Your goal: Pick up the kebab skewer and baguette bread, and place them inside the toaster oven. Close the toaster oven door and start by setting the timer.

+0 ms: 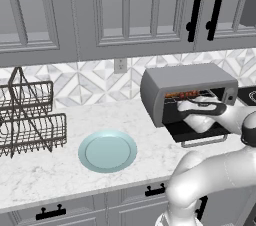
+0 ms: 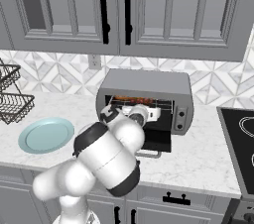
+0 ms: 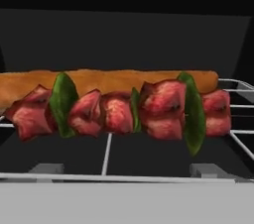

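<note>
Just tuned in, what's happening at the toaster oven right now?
The white arm's hand is reaching into the open grey toaster oven, jaws open and holding nothing. The kebab skewer of red meat chunks and green pepper lies on the wire rack, with the orange-brown baguette bread right behind it. The dark glass toaster oven door is still down, so closing it and setting the timer remain. The pale blue plate sits on the counter.

On the bench (image 1: pixel 60 180), a dish rack (image 1: pixel 27 120) sits at the left, a plate (image 1: pixel 107 151) in the middle, and the toaster oven (image 1: pixel 187 92) at the right with its door (image 1: pixel 197 132) dropped open. Inside on the wire rack (image 3: pixel 106 156), the kebab skewer (image 3: pixel 119 111) lies in front of the baguette bread (image 3: pixel 114 80).
</note>
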